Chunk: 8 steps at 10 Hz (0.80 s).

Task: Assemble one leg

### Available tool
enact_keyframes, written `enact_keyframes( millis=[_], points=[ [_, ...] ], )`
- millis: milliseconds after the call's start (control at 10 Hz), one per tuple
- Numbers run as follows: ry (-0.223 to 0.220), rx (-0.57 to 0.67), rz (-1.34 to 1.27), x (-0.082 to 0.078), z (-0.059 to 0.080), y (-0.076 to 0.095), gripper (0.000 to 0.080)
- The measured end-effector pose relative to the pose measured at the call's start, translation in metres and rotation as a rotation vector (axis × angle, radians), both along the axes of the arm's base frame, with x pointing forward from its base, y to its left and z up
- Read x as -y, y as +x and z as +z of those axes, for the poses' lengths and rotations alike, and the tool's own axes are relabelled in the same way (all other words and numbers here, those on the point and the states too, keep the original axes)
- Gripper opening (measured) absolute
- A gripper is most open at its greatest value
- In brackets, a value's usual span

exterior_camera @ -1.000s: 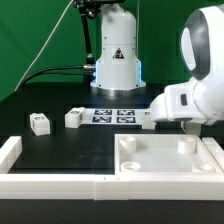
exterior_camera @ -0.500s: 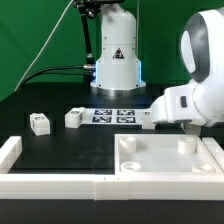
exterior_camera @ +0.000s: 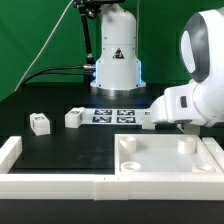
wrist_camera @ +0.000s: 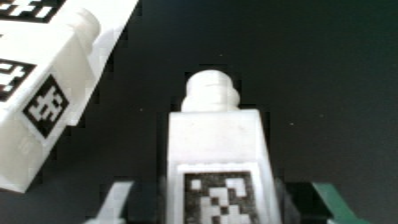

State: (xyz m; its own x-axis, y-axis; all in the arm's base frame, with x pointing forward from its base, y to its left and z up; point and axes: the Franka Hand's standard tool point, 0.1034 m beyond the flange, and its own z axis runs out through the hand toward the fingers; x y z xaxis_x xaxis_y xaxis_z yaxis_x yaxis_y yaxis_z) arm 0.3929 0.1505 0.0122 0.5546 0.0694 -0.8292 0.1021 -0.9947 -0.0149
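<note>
In the wrist view a white leg (wrist_camera: 219, 140) with a black-and-white tag on its face and a round peg at its far end lies between my gripper's (wrist_camera: 228, 200) two fingers. Dark gaps show on both sides of it, but the gripper has closed on it. A second tagged leg (wrist_camera: 50, 85) lies close beside it. In the exterior view the arm's white body (exterior_camera: 190, 95) hides the gripper. Two more legs (exterior_camera: 38, 123) (exterior_camera: 73, 117) sit on the black table at the exterior view's left.
A large flat white square panel (exterior_camera: 165, 160) with corner holes lies at the front right. A white L-shaped fence (exterior_camera: 50, 185) runs along the front. The marker board (exterior_camera: 113, 115) lies in front of the robot base (exterior_camera: 115, 60).
</note>
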Motion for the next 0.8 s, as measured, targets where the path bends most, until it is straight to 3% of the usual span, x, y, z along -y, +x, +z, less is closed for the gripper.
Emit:
enact_keyframes(
  millis=[300,600,800],
  points=[
    [0.000,0.001,0.000,0.000,0.001,0.001,0.0289],
    [-0.008,0.005,-0.008,0.010,0.053,0.015,0.0290],
    [-0.005,0.041,-0.012,0.012,0.068,0.023,0.0290]
  ],
)
